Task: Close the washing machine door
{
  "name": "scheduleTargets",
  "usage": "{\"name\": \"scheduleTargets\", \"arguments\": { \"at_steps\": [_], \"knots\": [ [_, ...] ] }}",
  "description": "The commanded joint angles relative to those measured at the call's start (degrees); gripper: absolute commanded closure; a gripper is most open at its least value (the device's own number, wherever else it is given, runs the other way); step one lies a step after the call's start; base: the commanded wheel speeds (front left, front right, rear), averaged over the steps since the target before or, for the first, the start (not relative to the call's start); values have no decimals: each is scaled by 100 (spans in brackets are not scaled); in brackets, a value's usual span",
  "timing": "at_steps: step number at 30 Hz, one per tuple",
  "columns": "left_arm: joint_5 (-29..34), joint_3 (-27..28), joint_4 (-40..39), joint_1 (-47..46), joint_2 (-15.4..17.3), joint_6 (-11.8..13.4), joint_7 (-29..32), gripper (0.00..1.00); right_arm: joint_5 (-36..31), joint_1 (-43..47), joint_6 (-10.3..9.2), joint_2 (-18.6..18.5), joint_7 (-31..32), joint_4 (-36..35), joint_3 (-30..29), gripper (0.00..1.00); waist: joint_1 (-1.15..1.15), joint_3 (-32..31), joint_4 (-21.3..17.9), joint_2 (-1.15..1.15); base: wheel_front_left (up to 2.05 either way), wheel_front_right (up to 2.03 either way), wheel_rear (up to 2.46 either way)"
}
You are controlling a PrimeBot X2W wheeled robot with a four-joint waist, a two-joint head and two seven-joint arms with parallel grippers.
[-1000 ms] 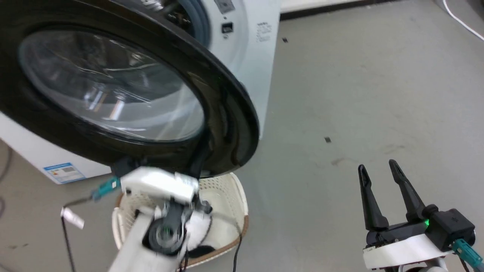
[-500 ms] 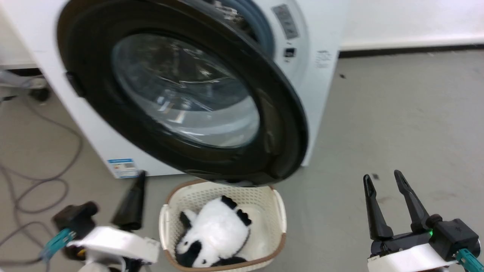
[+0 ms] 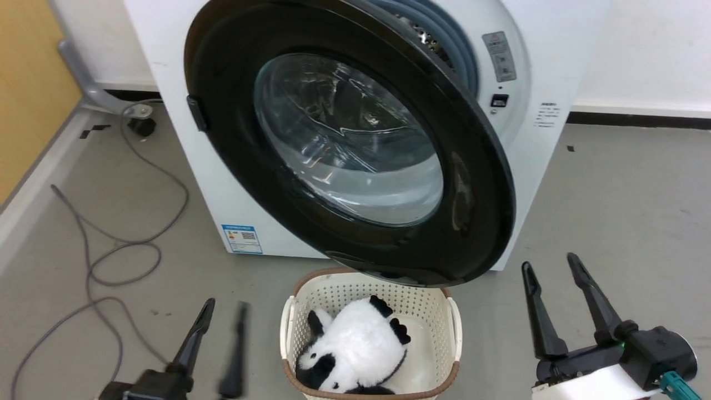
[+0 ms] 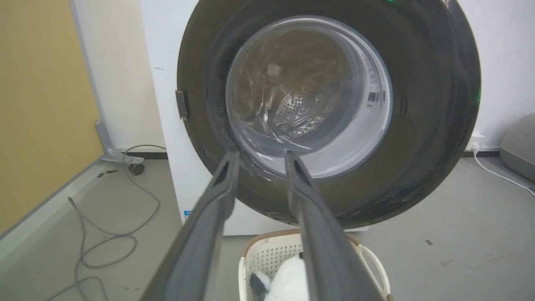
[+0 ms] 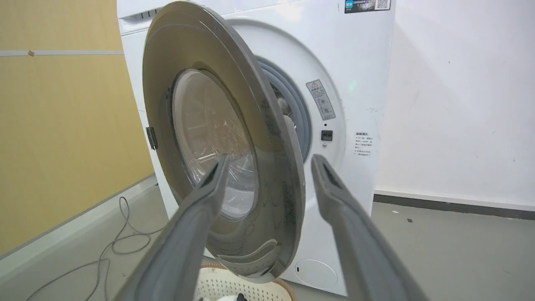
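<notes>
Nearest, the left gripper (image 3: pixel 226 304) and the right gripper (image 3: pixel 549 262) are seen low over the floor, both with jaws spread apart and nothing held between them. Between them a cream basket (image 3: pixel 289 319) with a panda plush (image 3: pixel 355 347) is placed, just below the lower rim of the washing machine door (image 3: pixel 477 194). The door is hung on its left side and stands partly open, its free right edge away from the washing machine (image 3: pixel 530 150). A flat push is judged best on the black ring near this free edge, not on the glass, until the latch is caught. The basket rim should be avoided. Open floor is found at the right, while a grey cable (image 3: pixel 111 261) lies at the left.
</notes>
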Motion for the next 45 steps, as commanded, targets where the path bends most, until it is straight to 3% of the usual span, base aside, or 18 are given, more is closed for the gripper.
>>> {"name": "scheduleTargets", "arguments": {
  "at_steps": [1, 4, 5, 6, 12, 21, 28, 38, 45],
  "knots": [
    [46, -22, 15, 19, -16, -30, -24, 0, -52, 52, 5, 12, -25, -36, 10, 0, 0, 17, 37, 0, 0, 0, 0],
    [106, -17, 9, -44, -124, -66, -24, 0, -90, 53, 5, 1, -25, -42, 72, 0, 0, 77, 124, 0, 0, 0, 0],
    [128, -14, -8, -70, -150, -76, -24, 0, -97, 35, 5, -40, -25, -48, 132, 55, 0, 105, 149, 0, 0, 0, 0],
    [140, -10, -21, -97, -175, -85, -24, 0, -95, 2, 5, -85, -25, -82, 190, 100, 0, 140, 178, 0, 0, 0, 0],
    [163, -70, -48, -275, -278, -137, -24, 0, -84, -448, 5, -697, -25, 45, 844, 100, 0, 425, 334, 0, 0, 0, 0],
    [-2, -156, -215, -650, -360, -170, -25, 0, 182, -1774, 5, -1581, -25, 911, 1418, 100, 0, 992, 667, 0, 0, 0, 0],
    [-321, -373, -341, -920, -368, -51, -25, 0, 440, -2705, 5, -2056, 103, 1578, 1324, 100, 0, 1457, 932, 0, 0, 0, 0],
    [-576, -694, -448, -1401, -369, 199, -25, 0, 694, -3900, 5, -2527, 640, 2026, 738, 100, 0, 2223, 1172, 0, 0, 0, 0],
    [-637, -787, -461, -1686, -369, 294, -25, 0, 482, -4745, 5, -2519, 886, 2261, 238, 100, 0, 2640, 1243, 0, 0, 0, 0]
  ]
}}
